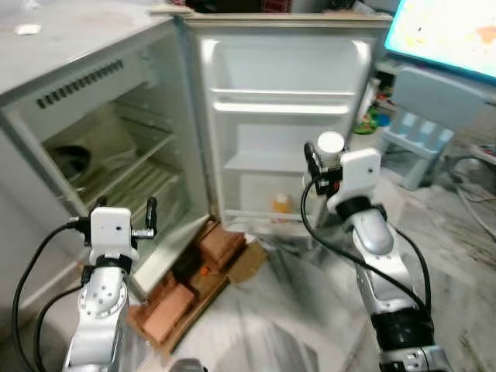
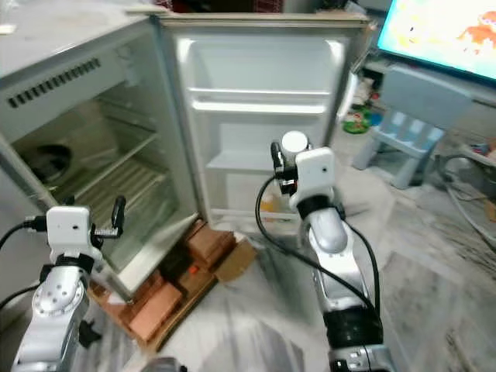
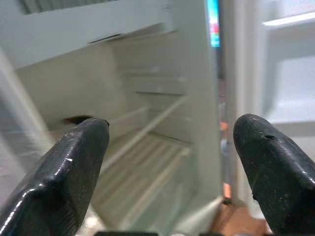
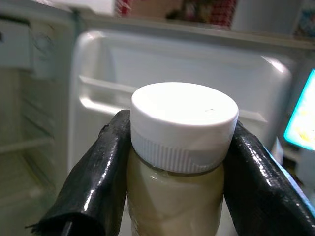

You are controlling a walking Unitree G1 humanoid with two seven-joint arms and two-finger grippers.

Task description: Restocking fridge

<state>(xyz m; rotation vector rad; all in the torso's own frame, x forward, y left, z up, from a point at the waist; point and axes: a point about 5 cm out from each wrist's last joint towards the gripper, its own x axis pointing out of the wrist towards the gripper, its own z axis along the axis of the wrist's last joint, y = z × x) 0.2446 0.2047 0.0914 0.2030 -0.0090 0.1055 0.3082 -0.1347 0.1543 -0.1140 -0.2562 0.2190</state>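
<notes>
Between the right end effector's point(image 4: 172, 162) two black fingers point(image 4: 93, 182) sits a white-capped bottle point(image 4: 179, 147) of pale creamy liquid, pinched just under the cap, held upright before the open fridge door point(image 1: 283, 132). Door racks lie straight ahead; a small orange bottle point(image 1: 280, 204) already stands on the lowest one. Risk, as I judge it: the grip is high on the neck, so a bump of the bottle's base on a rack rail could swing it or slip it out. Over on the left, the left end effector point(image 1: 146, 219) hangs spread wide and empty, pointing into the fridge point(image 1: 101, 139) with its wire shelves point(image 1: 143, 182). Below the door, stacked bricks point(image 1: 182, 291) and cardboard crowd the floor, a possible snag for the feet. Off right stand a pale blue stool point(image 1: 422, 128) and a bright screen point(image 1: 446, 31).
</notes>
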